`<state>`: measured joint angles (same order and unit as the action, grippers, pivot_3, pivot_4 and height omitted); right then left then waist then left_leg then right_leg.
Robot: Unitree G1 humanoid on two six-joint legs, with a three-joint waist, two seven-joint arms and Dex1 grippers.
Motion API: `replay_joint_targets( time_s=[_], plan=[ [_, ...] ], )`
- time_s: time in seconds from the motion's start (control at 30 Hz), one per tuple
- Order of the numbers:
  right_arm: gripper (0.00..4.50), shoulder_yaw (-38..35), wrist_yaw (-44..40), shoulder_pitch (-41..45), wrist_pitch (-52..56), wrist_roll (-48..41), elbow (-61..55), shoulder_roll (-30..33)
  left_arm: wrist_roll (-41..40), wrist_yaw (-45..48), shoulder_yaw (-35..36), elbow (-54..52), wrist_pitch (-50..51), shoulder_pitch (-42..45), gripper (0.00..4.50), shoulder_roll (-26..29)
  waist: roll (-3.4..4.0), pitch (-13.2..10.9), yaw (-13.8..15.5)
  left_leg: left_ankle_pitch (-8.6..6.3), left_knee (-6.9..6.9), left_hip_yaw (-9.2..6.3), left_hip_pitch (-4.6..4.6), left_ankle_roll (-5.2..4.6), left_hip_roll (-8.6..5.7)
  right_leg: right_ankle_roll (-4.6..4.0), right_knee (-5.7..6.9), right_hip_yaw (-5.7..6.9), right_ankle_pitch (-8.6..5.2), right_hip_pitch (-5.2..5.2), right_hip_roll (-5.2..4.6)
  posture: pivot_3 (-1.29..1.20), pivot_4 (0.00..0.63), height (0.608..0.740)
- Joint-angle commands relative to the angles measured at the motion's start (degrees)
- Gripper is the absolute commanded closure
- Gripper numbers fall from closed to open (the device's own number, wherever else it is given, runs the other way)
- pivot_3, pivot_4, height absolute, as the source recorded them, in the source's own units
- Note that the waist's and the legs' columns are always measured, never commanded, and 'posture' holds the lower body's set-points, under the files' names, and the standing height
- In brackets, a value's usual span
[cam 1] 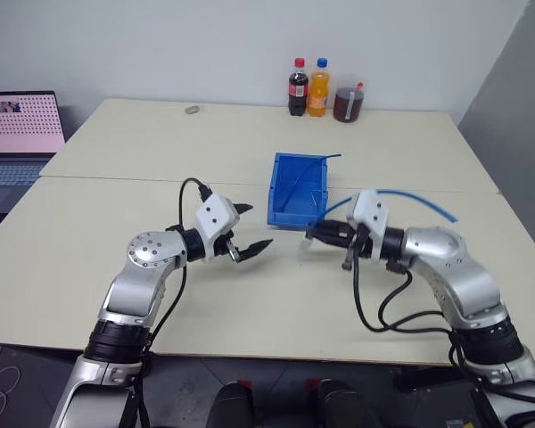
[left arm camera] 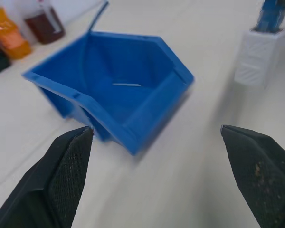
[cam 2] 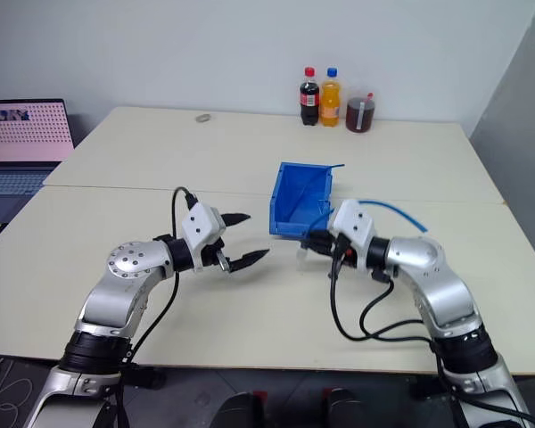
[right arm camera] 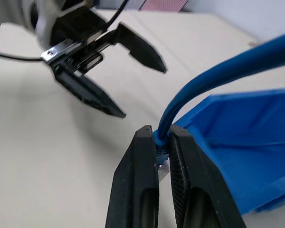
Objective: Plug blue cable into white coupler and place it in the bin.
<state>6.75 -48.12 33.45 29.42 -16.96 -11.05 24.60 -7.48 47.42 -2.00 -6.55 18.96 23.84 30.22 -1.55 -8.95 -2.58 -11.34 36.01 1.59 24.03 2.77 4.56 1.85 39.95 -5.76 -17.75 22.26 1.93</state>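
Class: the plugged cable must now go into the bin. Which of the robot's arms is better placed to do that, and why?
The right. Its pincer is shut on the blue cable, right beside the bin. The left pincer stands open and holds nothing.

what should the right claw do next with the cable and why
Probably carry it over the bin and let go. The right claw is shut on the blue cable, and the white coupler appears to hang on the cable's end, so the plugging looks done. The left claw is open and apart. The bin sits just beyond.
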Motion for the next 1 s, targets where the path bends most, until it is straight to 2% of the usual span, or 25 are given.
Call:
replay_joint_targets(
  time_s=[0.03,0.2,0.27,0.33,0.5,0.67,0.77,0.87,1.0],
  plan=[
    [4.45,-2.6,3.6,11.7,0.1,-0.6,14.2,-4.6,1.7,-3.7,0.5,-2.8,2.1,0.7,0.0,1.1,0.05,-0.1,-0.5,0.0,-0.01,-0.01,-0.01,0.0,0.0,0.0,0.02,0.01,0.0,0.0,0.01,0.0,0.15,0.74],
    [4.45,-3.0,6.2,25.5,-2.3,2.3,36.4,-8.1,2.3,-4.9,0.3,-0.8,1.6,1.9,0.0,1.4,0.08,-0.2,-0.7,0.0,-0.06,0.02,0.02,0.0,-0.02,-0.12,-0.01,0.01,0.03,0.03,-0.01,0.0,0.15,0.74],
    [3.75,-1.3,4.3,30.6,-3.7,4.8,45.4,-7.4,2.3,-4.9,-0.1,-0.5,1.3,2.2,0.0,1.5,0.07,-0.2,-0.6,0.0,-0.06,0.05,0.12,0.0,-0.03,-0.32,-0.03,0.01,0.15,0.1,-0.04,0.0,0.15,0.74],
    [3.29,1.3,-0.2,34.2,-4.9,7.6,51.9,-5.1,2.2,-4.4,-0.4,-0.7,1.4,2.4,0.0,1.7,0.1,-0.3,-0.3,0.0,-0.06,0.05,0.25,0.0,-0.06,-0.33,-0.08,0.04,0.15,0.17,-0.08,0.0,0.15,0.74],
    [1.88,6.2,-12.2,37.2,-7.1,12.4,55.7,1.7,0.6,-3.1,0.0,-1.0,3.2,3.0,0.0,2.1,0.11,-0.3,0.7,0.0,-0.05,0.09,0.92,0.01,-0.09,-0.34,-0.07,0.04,0.16,0.89,-0.13,0.0,0.15,0.74],
    [0.67,8.9,-23.4,33.6,-6.0,13.6,48.3,9.2,-1.1,-2.5,1.0,0.0,5.2,4.6,0.0,2.3,0.26,-0.4,0.8,0.0,-0.08,0.11,0.98,0.01,-0.08,-0.38,-0.04,0.05,0.15,0.99,-0.12,0.0,0.15,0.74],
    [0.08,7.8,-26.1,27.1,-2.4,11.9,36.8,13.4,-1.9,-2.1,2.3,1.8,5.1,5.0,0.0,3.0,0.25,-0.4,0.8,0.0,-0.07,0.1,0.96,0.01,-0.07,-0.37,-0.03,0.04,0.14,0.97,-0.1,0.0,0.15,0.74],
    [0.08,3.7,-24.2,19.7,3.7,8.1,24.4,15.2,-1.9,-3.0,3.7,4.4,4.5,4.8,0.0,4.1,0.26,-0.4,0.5,0.0,-0.05,0.08,0.95,0.01,-0.06,-0.37,0.02,0.03,0.14,0.96,-0.09,0.0,0.15,0.74],
    [0.08,-6.5,-12.7,6.6,16.1,2.6,5.9,12.7,-2.5,-5.3,7.3,4.4,4.3,2.8,0.0,5.1,0.29,-0.4,0.4,0.01,-0.04,0.02,0.94,0.02,-0.03,-0.37,0.08,0.06,0.14,0.95,-0.06,0.0,0.15,0.74]
  ],
)
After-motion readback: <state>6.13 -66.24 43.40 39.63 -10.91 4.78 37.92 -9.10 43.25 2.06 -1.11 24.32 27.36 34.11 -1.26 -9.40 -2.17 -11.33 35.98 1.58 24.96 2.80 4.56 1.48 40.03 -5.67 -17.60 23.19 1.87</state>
